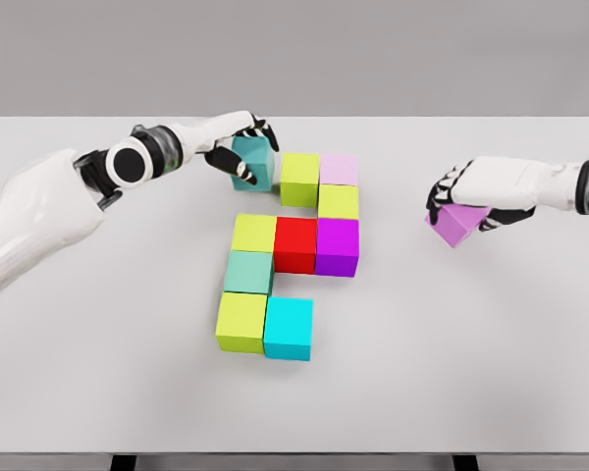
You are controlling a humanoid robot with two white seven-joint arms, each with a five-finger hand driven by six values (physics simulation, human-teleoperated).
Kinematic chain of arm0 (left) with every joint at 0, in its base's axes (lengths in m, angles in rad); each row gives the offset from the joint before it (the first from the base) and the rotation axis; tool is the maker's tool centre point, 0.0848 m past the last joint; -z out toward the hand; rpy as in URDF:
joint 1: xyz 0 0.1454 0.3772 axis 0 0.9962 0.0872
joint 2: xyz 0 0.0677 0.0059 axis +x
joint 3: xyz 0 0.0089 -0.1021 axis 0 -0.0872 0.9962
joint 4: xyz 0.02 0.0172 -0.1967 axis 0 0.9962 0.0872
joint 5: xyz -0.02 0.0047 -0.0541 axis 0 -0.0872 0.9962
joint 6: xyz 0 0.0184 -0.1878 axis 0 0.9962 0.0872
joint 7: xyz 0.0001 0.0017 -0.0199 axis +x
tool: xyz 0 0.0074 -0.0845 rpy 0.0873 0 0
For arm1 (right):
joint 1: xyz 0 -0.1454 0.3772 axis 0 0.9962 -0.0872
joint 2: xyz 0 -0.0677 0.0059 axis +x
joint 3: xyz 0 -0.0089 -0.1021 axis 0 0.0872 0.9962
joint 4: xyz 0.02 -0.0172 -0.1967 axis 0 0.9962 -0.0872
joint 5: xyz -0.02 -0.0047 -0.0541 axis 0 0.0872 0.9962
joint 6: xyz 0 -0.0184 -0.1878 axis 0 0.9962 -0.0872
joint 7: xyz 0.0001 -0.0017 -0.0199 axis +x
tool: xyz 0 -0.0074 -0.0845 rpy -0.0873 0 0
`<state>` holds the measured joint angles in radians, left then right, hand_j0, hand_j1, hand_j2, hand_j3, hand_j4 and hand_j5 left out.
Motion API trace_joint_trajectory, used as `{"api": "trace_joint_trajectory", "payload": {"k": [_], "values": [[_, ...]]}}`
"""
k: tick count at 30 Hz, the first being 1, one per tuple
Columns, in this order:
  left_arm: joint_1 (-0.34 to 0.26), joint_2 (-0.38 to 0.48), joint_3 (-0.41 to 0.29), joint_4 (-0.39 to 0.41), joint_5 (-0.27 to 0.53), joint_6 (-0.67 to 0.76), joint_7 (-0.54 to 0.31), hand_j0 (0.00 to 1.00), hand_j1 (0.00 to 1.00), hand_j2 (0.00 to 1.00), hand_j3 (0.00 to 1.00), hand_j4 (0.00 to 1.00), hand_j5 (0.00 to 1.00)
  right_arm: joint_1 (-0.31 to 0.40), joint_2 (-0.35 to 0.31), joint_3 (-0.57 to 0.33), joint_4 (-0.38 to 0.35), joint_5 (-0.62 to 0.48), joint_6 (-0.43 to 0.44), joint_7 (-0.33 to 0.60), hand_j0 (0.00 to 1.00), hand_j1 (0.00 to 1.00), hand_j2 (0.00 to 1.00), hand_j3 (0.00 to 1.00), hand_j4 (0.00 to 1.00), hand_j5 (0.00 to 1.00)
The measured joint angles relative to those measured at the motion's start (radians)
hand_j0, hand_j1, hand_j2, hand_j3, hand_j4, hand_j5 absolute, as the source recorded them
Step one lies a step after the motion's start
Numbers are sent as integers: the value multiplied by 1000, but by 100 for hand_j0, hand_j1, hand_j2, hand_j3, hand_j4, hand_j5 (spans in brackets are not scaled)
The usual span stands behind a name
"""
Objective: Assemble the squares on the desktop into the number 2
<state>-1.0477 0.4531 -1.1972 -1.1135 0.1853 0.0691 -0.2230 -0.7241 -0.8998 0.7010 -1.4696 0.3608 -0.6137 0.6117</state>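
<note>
Coloured cubes form a partial figure on the white table (98, 373). The top row has a teal cube (254, 165), a lime cube (299, 178) and a pale pink cube (339, 169). Below the pink one sits a yellow-green cube (339, 200). The middle row reads yellow-green (253, 233), red (295, 243), magenta (338, 245). Under it stand a sea-green cube (248, 272), a lime cube (240, 322) and a cyan cube (289, 329). My left hand (238, 145) is shut on the teal cube. My right hand (461, 201) is shut on a violet cube (455, 225), tilted, at the right.
The table's front edge runs along the bottom of the view, with dark legs below it. A grey wall stands behind the table's far edge.
</note>
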Motion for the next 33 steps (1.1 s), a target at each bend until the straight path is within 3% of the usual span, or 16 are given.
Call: {"api": "trace_joint_trajectory", "payload": {"k": [7, 16, 20, 27, 33], "values": [[-2, -1, 0, 0, 0, 0, 0, 69, 69, 69, 69, 69, 69, 32, -46, 0, -149, -1, 0, 0, 58, 58, 58, 58, 58, 58], [0, -3, 0, 0, 0, 0, -1, 75, 75, 75, 75, 75, 75, 69, -68, 3, -257, -2, 0, 0, 58, 58, 58, 58, 58, 58], [0, -3, 0, 0, 1, 0, -1, 77, 77, 77, 77, 77, 77, 68, -66, 6, -279, -2, 0, 0, 58, 58, 58, 58, 58, 58], [0, -1, -2, -3, 0, 0, -1, 90, 90, 90, 90, 90, 90, 54, -50, 31, -289, -3, 0, 0, 58, 58, 58, 58, 58, 58], [0, -1, -3, -4, 0, 0, -1, 92, 92, 92, 92, 92, 92, 20, -11, 96, -290, -3, 0, 0, 58, 58, 58, 58, 58, 58]]}}
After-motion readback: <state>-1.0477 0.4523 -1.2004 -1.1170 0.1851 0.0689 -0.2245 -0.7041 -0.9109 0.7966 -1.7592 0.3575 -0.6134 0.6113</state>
